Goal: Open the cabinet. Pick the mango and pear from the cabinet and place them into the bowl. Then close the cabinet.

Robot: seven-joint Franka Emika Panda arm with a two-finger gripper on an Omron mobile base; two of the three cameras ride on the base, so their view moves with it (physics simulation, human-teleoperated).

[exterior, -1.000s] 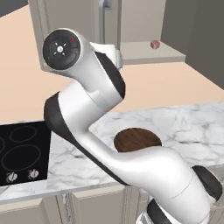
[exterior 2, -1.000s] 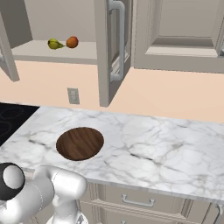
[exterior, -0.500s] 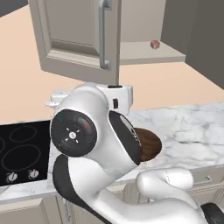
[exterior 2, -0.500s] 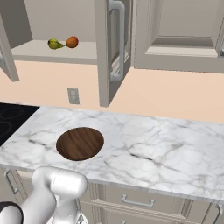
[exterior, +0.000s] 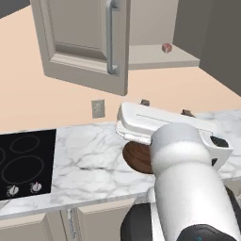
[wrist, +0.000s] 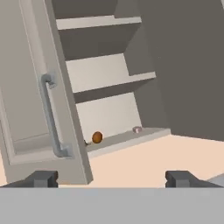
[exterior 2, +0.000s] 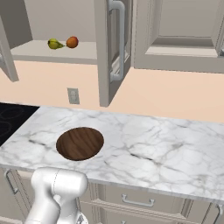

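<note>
**Cabinet open; arm swung low and turned toward the shelf**

- Cabinet [exterior 2: 109, 48]: both doors stand swung out, interior exposed. First step of the task judged done.
- Mango [exterior 2: 72, 42]: orange-red, on the lowest shelf, just beside the pear. Also seen in the hand view past the left door's edge.
- Pear [exterior 2: 54, 43]: yellow-green, on the same shelf, to the mango's left in the right base view. Neither fruit has moved in the last second.
- Bowl [exterior 2: 80, 143]: dark wood, on the bench [exterior 2: 166, 153] below the cabinet, nothing in it.
- Small reddish item [exterior: 166, 47]: on the shelf, apart from the fruit; not part of the task.
- Claw [wrist: 112, 178]: fingers spread wide, holding nothing, aimed up at the open shelves from well below.
- Change: over the last second the arm has folded from an upright pose down across the front of the left base view, and now covers part of the bowl there.
- Reading: judged a re-aim for the first pick; both fruit remain to fetch, and the doors to close.
</note>
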